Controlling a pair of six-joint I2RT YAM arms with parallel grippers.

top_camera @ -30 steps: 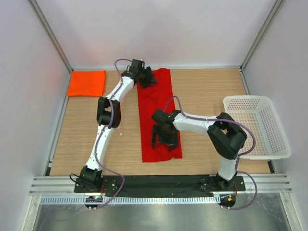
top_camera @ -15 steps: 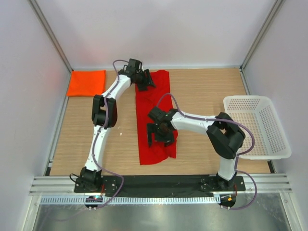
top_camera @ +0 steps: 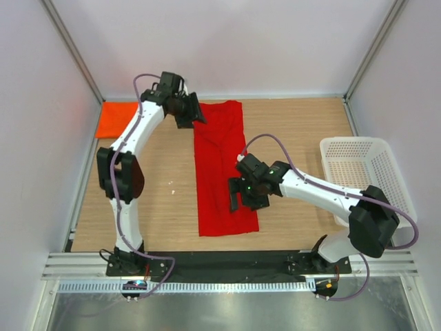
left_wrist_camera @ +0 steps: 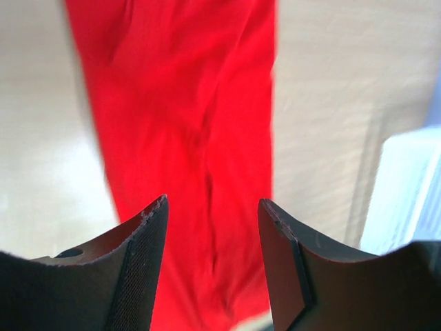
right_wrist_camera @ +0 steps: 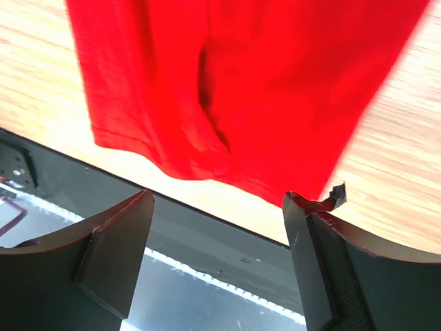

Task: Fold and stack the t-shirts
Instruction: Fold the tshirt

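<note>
The red t-shirt lies flat as a long folded strip running from the back of the table to its near edge. The orange t-shirt sits folded in the back left corner, partly hidden by my left arm. My left gripper hovers just off the red shirt's far left corner, open and empty, looking down the length of the cloth. My right gripper hangs above the strip's near right part, open with nothing between its fingers; the shirt's near hem shows below it.
A white mesh basket stands at the right edge of the table, and shows as a white blur in the left wrist view. The black base rail runs along the near edge, just past the shirt's hem.
My left gripper has risen and moved left, off the red shirt's far left corner. My right arm's elbow has swung out to the right and its gripper shifted slightly right. The strip lies straighter.
</note>
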